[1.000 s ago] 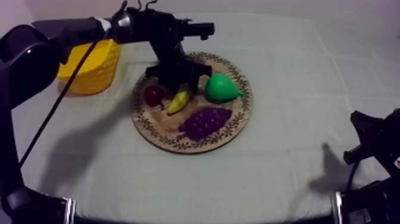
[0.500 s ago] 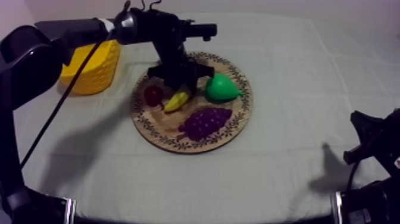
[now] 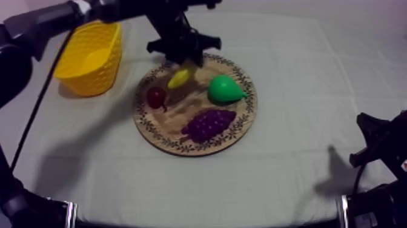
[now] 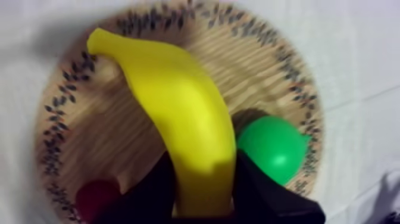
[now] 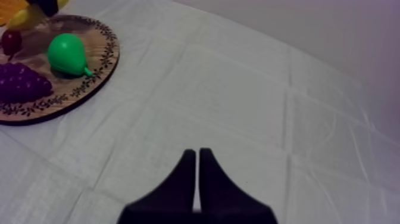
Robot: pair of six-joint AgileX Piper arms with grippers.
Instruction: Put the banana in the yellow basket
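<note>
The yellow banana (image 3: 180, 77) hangs above the far side of the round wooden board (image 3: 200, 147), and my left gripper (image 3: 185, 62) is shut on its upper end. From the left wrist the banana (image 4: 184, 125) stands between two black fingers (image 4: 149, 193), with the board (image 4: 89, 137) well below it. The yellow basket (image 3: 91, 57) stands at the far left, apart from the banana. My right gripper (image 5: 197, 154) is shut on nothing, low over bare cloth at the right side (image 3: 370, 145).
On the board lie a green pear (image 3: 225, 89), purple grapes (image 3: 209, 124) and a small red fruit (image 3: 157, 96). The right wrist view shows the pear (image 5: 68, 55) and grapes (image 5: 21, 83) far from my right gripper.
My left gripper has risen with the banana, lifting it off the board and a little toward the far side. The right arm has not moved.
</note>
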